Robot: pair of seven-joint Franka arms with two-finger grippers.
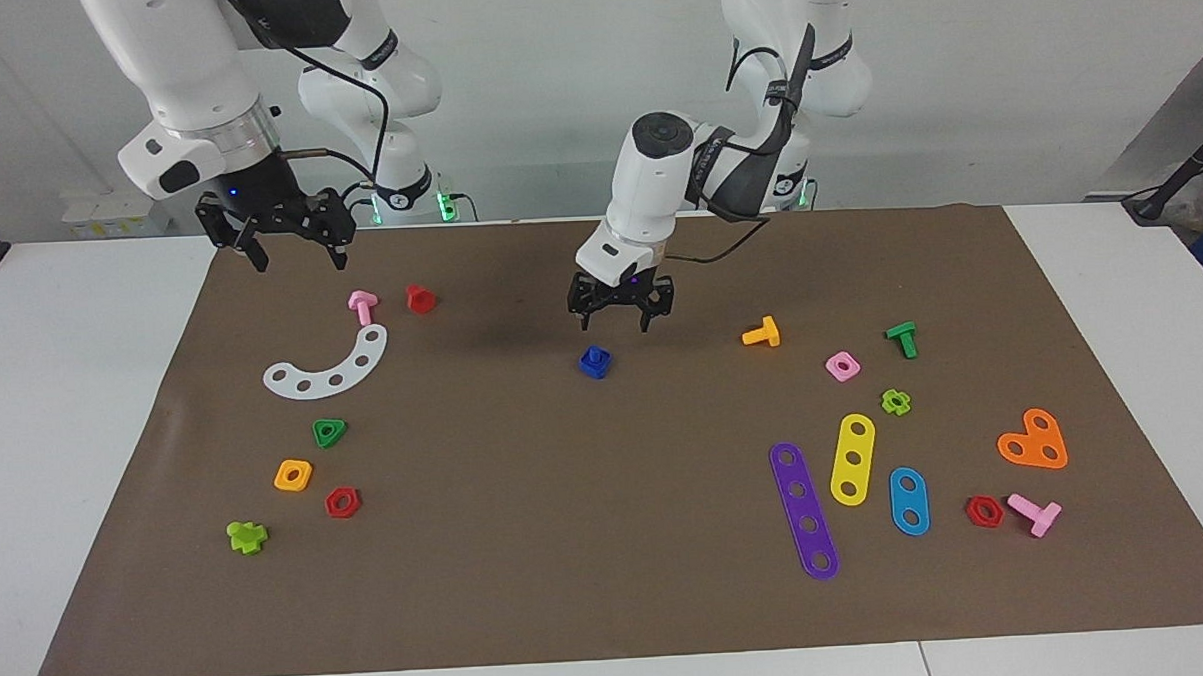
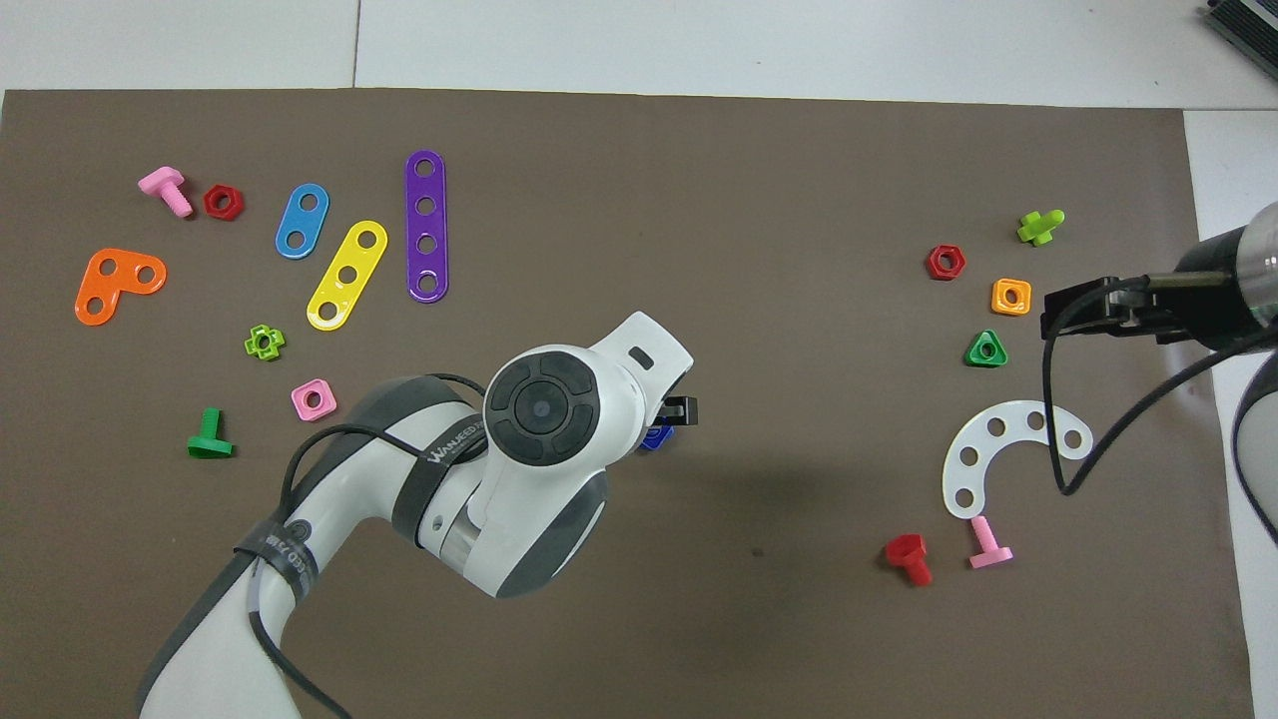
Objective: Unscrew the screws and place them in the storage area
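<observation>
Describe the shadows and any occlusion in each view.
Facing view: a soft shadow darkens the mat beside the left end effector; the blue screw shows fully. Overhead view: the left arm hides most of that screw.

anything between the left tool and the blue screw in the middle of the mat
Nothing visible. The left tool hangs open just above the blue screw, with only bare brown mat around it. The nearest other piece, the orange bolt, lies well off toward the left arm's end.
</observation>
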